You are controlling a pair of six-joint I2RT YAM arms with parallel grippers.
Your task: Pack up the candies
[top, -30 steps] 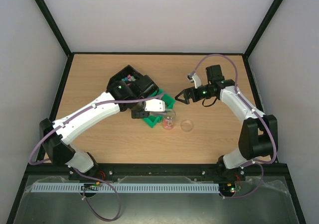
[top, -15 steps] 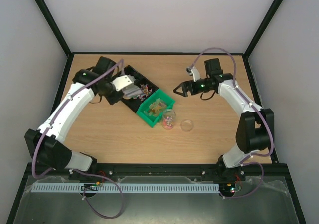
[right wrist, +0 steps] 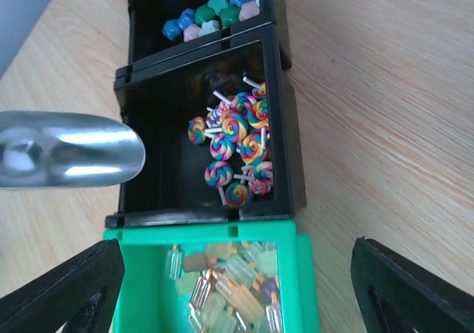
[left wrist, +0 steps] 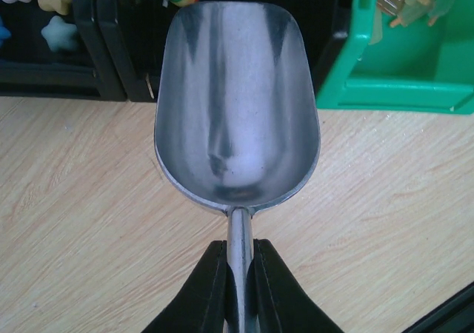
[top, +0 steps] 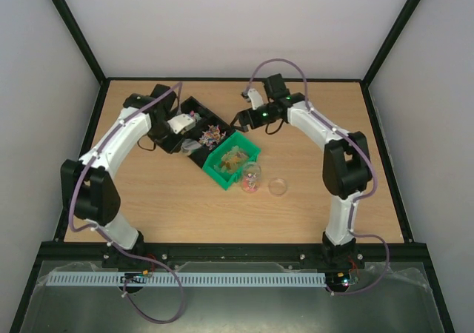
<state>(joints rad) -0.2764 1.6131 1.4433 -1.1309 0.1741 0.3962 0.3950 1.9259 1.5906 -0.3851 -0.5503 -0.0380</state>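
The candies lie sorted in bins: rainbow lollipops (right wrist: 237, 148) and star sweets (right wrist: 215, 11) in a black bin (top: 194, 118), pale ice-lolly sweets (right wrist: 229, 288) in a green bin (top: 248, 149). My left gripper (left wrist: 238, 274) is shut on the handle of an empty metal scoop (left wrist: 237, 103), whose bowl hovers at the black bin's near-left edge (top: 190, 146). My right gripper (right wrist: 237, 296) is open and empty above the green bin, at the bins' right side (top: 238, 118). A small clear jar (top: 251, 177) holds a few pink sweets.
A clear round lid (top: 278, 186) lies on the wooden table right of the jar. The scoop's bowl also shows in the right wrist view (right wrist: 67, 159). Black frame rails edge the table on the left, right and back.
My left arm has drawn the scoop back from the jar and green bin to the black bin's left side. My right arm has swung left to hover over the bins.
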